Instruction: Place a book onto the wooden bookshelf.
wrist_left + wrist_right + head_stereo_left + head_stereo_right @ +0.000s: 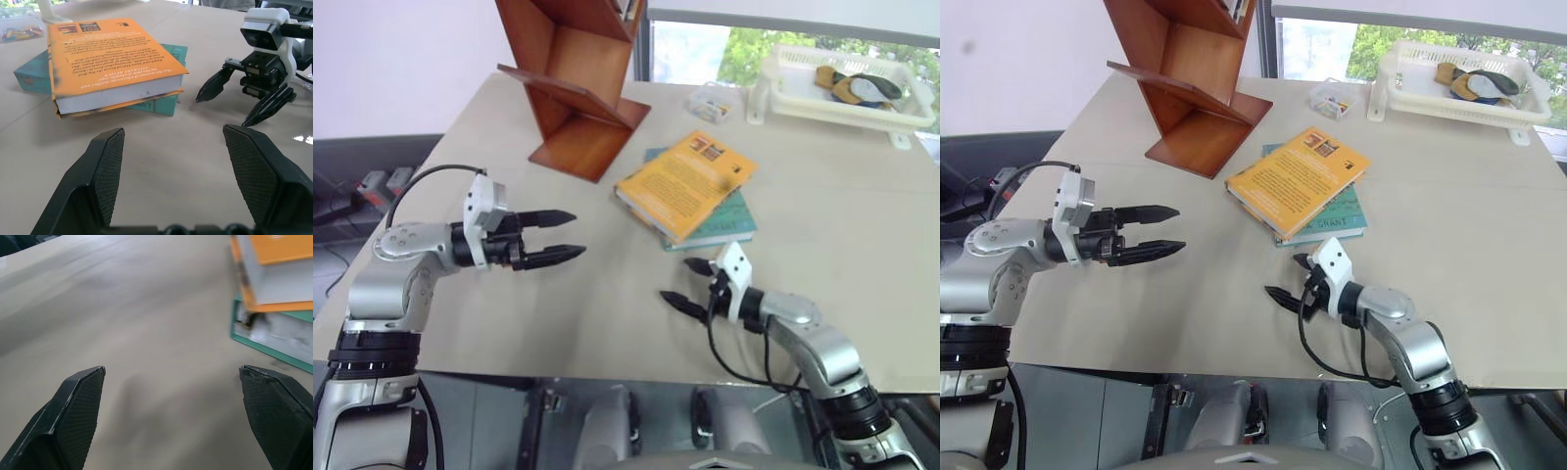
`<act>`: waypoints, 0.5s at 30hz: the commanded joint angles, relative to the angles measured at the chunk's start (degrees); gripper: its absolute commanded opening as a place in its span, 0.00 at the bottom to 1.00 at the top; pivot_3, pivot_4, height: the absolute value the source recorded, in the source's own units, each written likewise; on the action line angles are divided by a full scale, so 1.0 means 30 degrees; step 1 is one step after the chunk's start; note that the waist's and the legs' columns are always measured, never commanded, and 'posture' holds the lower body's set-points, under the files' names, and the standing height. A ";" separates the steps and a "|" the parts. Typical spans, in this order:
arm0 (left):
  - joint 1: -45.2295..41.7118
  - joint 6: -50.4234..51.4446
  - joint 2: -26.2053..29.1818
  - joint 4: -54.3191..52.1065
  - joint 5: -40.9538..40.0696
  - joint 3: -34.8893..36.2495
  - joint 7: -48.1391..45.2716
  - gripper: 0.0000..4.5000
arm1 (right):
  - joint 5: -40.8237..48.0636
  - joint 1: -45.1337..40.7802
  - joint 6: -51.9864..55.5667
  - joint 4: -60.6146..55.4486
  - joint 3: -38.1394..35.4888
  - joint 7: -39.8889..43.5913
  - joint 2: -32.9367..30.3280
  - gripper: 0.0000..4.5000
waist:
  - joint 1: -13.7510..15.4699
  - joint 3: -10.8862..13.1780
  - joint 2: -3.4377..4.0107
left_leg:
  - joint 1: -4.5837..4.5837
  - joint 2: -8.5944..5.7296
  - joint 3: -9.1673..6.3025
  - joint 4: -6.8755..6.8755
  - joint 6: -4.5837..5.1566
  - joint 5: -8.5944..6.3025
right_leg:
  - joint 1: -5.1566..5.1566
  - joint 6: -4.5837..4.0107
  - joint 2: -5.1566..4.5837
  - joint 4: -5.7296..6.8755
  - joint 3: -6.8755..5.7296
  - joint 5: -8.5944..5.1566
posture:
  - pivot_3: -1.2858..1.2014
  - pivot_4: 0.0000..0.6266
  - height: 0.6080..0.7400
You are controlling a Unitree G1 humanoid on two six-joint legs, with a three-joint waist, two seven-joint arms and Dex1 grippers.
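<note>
Both pincers, left pincer (563, 236) and right pincer (687, 284), gape empty near the orange book (685, 181), stacked on a teal book (729, 223) beside the wooden bookshelf (573, 83); gripping its overhanging edge looks cleanest.

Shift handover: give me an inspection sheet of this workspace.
Surface: beige table, bare near the front edge.
Job's things: orange book lies flat on a teal book; wooden bookshelf stands at the far left.
Clutter: white basket holding items; small clear box.
Grippers: left gripper and right gripper open, holding nothing, short of the books.
Cables: black cable on the right arm.
Surroundings: window behind.
</note>
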 commanded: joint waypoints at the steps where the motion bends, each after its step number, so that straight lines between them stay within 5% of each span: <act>1: -0.0359 -0.0322 0.0254 -0.0026 0.0048 0.0187 -0.0175 0.79 | 0.0303 -0.0110 0.0093 -0.0731 -0.1815 -0.0831 -0.0378 1.00 | 0.0017 0.0000 -0.0001 | -0.0001 -0.0003 0.0002 0.0001 0.0001 0.0000 | 0.0000 0.0001 -0.0004 -0.0001 0.0000 0.0000 | 0.52 0.24 0.79; 7: -0.2898 -0.1168 -0.0724 0.2617 0.0364 -0.0233 -0.0463 0.79 | 0.0917 0.0074 0.0405 -0.1169 -0.3574 -0.0861 -0.1342 1.00 | 0.0133 0.0000 0.0000 | -0.0005 -0.0005 -0.0019 0.0002 0.0001 0.0002 | 0.0004 0.0003 0.0006 0.0000 -0.0017 -0.0002 | 0.52 0.24 0.79; 15: -0.9948 -0.5509 -0.3453 1.2587 0.3446 -0.1779 -0.0681 0.79 | 0.1803 0.1623 0.0705 -0.2991 -0.5049 -0.0888 -0.2370 1.00 | 0.0237 0.0000 -0.0007 | -0.0020 -0.0048 -0.0019 0.0018 0.0011 0.0004 | 0.0014 0.0031 0.0018 -0.0003 -0.0026 0.0018 | 0.52 0.24 0.79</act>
